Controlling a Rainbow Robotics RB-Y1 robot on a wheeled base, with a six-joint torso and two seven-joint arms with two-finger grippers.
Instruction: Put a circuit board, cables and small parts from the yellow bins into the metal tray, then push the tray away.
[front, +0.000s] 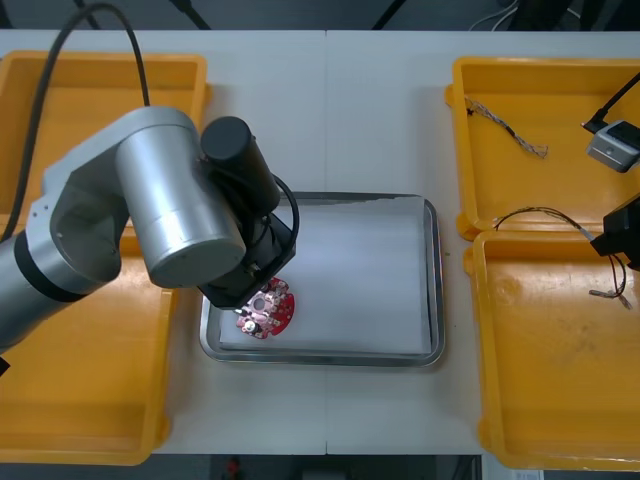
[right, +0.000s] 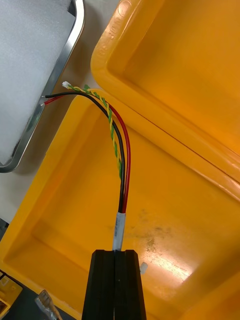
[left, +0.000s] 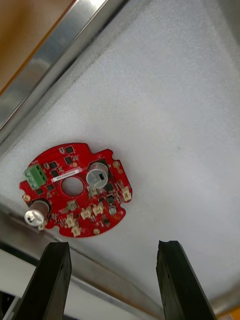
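At the left of the front view, the left gripper (left: 112, 245) is hanging over the lower-left corner of the metal tray (front: 432, 280), its fingers spread wide and gripping nothing. The round red circuit board (front: 268, 310) is lying flat on the tray's white lining in that corner, just ahead of the fingertips. At the far right edge, the right gripper (right: 116, 254) is pinching a cable (right: 122, 165) of red, black and twisted yellow-green wires over the lower right yellow bin (front: 560, 360). The free wire ends are reaching past the bin's rim toward the tray.
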